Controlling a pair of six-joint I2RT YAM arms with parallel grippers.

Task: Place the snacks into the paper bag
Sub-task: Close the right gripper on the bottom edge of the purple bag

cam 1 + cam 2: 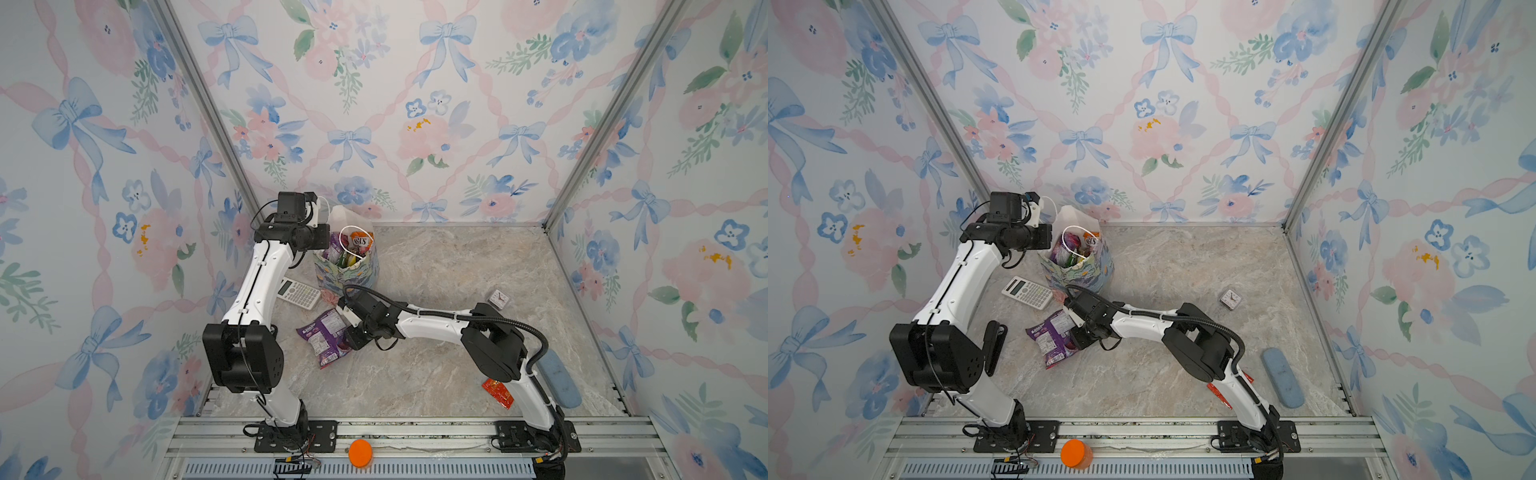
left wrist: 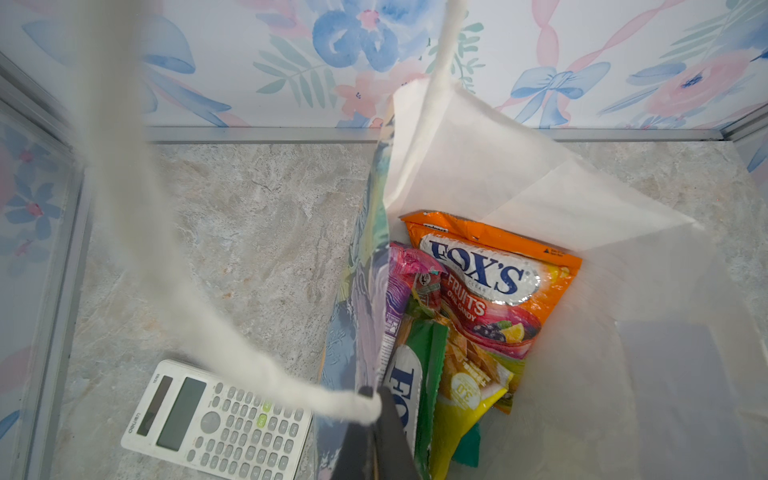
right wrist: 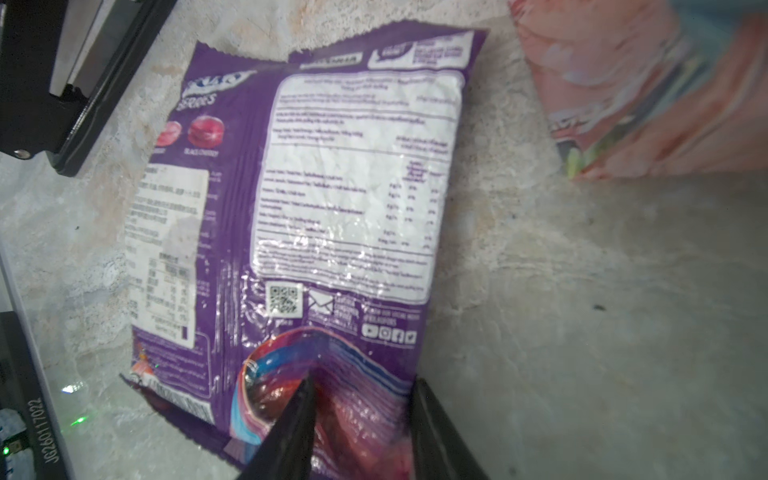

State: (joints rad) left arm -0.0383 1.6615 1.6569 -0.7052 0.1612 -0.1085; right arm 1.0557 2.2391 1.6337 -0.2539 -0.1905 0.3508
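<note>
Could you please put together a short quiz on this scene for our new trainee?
1. True or false: the left gripper pinches the bag's white cord handle.
2. Which packet does the right gripper straddle? A orange; B purple; C green.
3. Fill in: the red sachet lies beside the ___ arm.
Key: 1 true. 2 B, the purple packet. 3 right, beside the right arm.

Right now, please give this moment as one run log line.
left end effector: shut on paper bag rim | right end effector: jaws astride purple packet, grip unclear | outside bag: red sachet
</note>
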